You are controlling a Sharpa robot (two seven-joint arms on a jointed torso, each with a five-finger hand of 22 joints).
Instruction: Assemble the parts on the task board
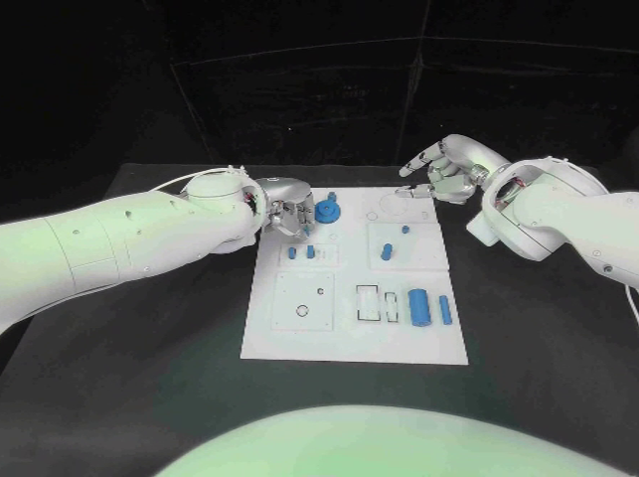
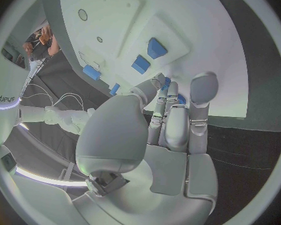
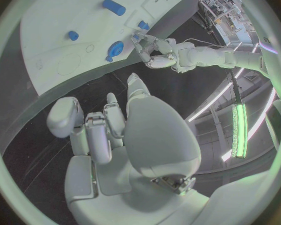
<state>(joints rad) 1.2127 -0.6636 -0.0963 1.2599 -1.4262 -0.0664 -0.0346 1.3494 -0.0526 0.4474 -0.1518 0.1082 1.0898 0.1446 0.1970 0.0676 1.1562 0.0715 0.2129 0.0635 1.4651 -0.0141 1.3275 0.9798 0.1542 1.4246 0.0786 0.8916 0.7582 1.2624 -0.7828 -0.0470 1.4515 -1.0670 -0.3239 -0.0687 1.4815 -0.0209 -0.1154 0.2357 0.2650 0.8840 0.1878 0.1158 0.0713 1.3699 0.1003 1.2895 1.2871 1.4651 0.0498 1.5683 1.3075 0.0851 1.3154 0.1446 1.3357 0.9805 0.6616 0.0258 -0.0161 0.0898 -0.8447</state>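
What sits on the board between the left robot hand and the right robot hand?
In the head view, between the left robot hand and right robot hand, a round blue part sits on the white board.

A pale strip (image 2: 4, 99) is showing at the rim of the left wrist view, beside the right arm (image 2: 50, 116), bearing small dark lettering that seems to read "sharpa"; nothing else is reading clearly.

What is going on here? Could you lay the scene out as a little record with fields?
surface: black table
task board: white plate, mid-table
parts: blue pieces on the board, among them a round one and a cylinder
left hand: at the board's far left corner, fingertips by the round piece; grip unclear
right hand: above the far right corner, holding nothing
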